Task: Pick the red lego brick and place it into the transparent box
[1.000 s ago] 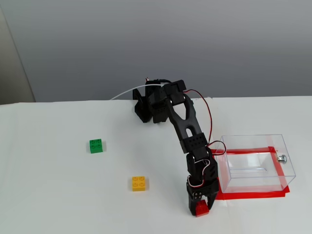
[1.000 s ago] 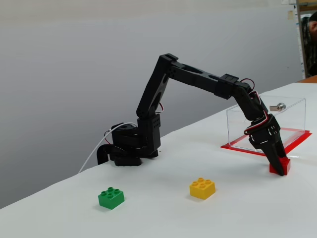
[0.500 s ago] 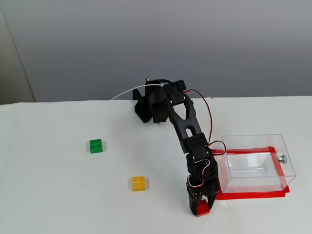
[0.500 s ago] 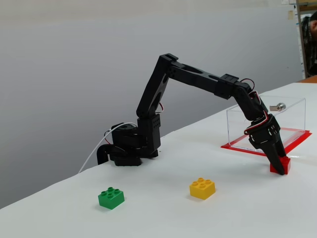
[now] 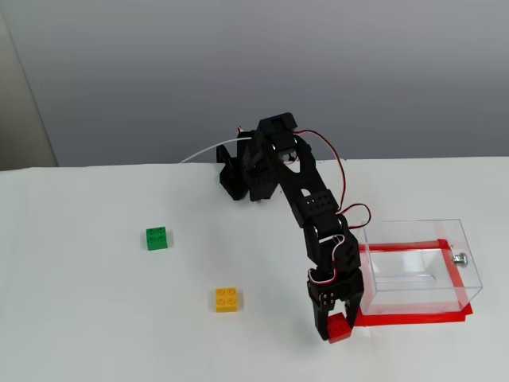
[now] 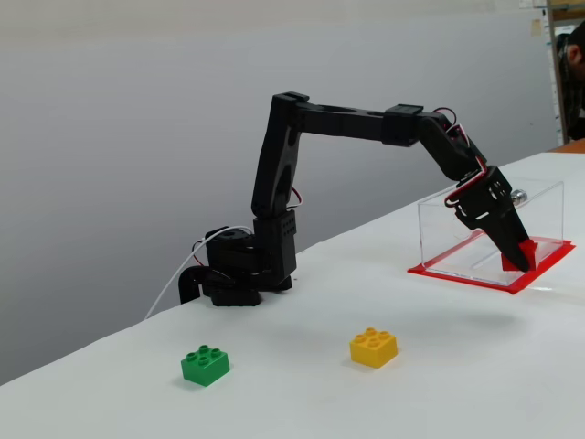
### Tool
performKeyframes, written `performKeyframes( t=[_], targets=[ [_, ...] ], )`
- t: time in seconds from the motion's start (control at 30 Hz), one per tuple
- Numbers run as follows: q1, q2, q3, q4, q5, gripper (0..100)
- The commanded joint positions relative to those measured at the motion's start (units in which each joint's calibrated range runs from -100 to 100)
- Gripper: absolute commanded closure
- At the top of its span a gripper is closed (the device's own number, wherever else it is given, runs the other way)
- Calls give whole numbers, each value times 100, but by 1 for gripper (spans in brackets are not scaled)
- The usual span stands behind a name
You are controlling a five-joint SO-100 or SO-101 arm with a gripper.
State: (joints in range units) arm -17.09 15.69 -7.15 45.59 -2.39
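Note:
My gripper [image 5: 334, 330] is shut on the red lego brick [image 5: 340, 329], which shows between the black fingers just off the front left corner of the transparent box [image 5: 374, 293]. In the other fixed view the gripper [image 6: 521, 262] points down with the red brick [image 6: 514, 260] at its tip, in front of the box [image 6: 452, 233] and a little above the table. The box is clear, with a small metal knob [image 5: 459, 257] on its right side. Nothing shows inside it.
The box stands on a frame of red tape [image 5: 413, 317]. A yellow brick [image 5: 227, 299] lies left of the gripper and a green brick [image 5: 157, 238] further left. The arm's base [image 5: 238, 171] sits at the back of the white table.

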Motion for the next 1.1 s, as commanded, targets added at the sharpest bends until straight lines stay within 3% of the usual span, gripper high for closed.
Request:
performKeyframes(
  t=[0.0, 0.47, 1.07],
  targets=[
    [-32, -775, -153, 176, 46, 88],
    [-54, -2583, -234, 933, 339, 87],
    [-2006, -2549, -216, 890, 490, 88]
  ],
)
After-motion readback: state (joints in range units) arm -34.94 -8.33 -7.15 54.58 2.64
